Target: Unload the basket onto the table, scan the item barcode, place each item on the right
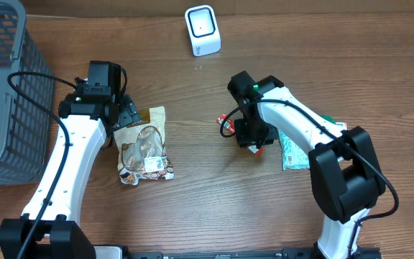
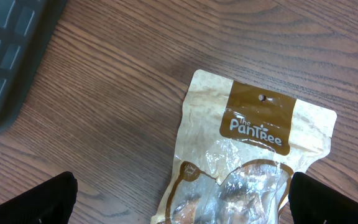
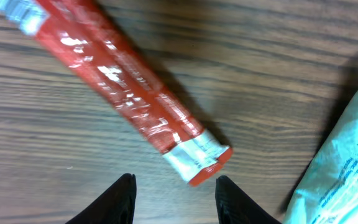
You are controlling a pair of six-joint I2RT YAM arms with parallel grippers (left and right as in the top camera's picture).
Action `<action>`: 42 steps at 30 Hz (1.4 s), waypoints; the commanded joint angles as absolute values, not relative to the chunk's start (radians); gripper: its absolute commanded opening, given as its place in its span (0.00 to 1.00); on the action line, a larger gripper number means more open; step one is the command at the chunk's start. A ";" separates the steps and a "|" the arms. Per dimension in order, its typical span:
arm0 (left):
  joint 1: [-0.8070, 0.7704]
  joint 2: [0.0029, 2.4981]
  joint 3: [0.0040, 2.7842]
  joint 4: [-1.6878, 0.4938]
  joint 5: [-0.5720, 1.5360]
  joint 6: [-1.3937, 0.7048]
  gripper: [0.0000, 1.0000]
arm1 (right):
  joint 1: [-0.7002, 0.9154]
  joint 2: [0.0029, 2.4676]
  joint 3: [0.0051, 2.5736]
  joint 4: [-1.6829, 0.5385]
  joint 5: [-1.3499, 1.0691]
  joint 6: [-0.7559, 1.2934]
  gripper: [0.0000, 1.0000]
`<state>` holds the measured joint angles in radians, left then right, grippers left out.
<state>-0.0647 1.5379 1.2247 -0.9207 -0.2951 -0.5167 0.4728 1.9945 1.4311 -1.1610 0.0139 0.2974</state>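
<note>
the red stick packet (image 3: pixel 135 87) lies flat and slantwise on the table (image 1: pixel 192 201), its sealed white end pointing toward the right pincer (image 3: pixel 174 178). that pincer hangs low over it with its two dark fingers apart. the packet's end sits just ahead of the gap and nothing is clamped between them. whether the right-hand finger brushes the packet's corner is too close to tell.

just beside the packet, on its right, lies a pale green packet (image 1: pixel 293 150), also flat on the wood. further left, a clear-windowed snack pouch (image 2: pixel 253 155) printed "the pantree" rests under the left pincer (image 2: pixel 182 177), whose fingers stand as wide apart as they go, on either side of the pouch and not touching it.

the white barcode scanner (image 1: pixel 203 30) stands at the far edge of the table, well apart from all three items. a grey mesh basket (image 1: pixel 6 93) sits at the left edge.

as a judgement, the scan itself is not in hand at this moment, since no item is lifted or turned toward the scanner. if the red packet is the item, it remains to grip it, carry it up to the scanner's face and show its barcode. whether any item has already been scanned cannot be told.
</note>
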 commanded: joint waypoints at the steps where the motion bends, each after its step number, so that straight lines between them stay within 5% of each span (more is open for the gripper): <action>1: -0.066 1.518 1.242 -0.923 -0.295 -0.509 1.00 | 0.448 1.994 1.381 -1.130 0.005 0.286 0.43; 20: -0.066 1.518 1.242 -0.923 -0.295 -0.509 0.99 | 0.442 1.994 1.269 -0.932 0.005 0.260 0.41; 42: -0.066 1.518 1.242 -0.923 -0.295 -0.509 1.00 | 0.428 1.986 1.380 -1.025 0.006 0.150 0.49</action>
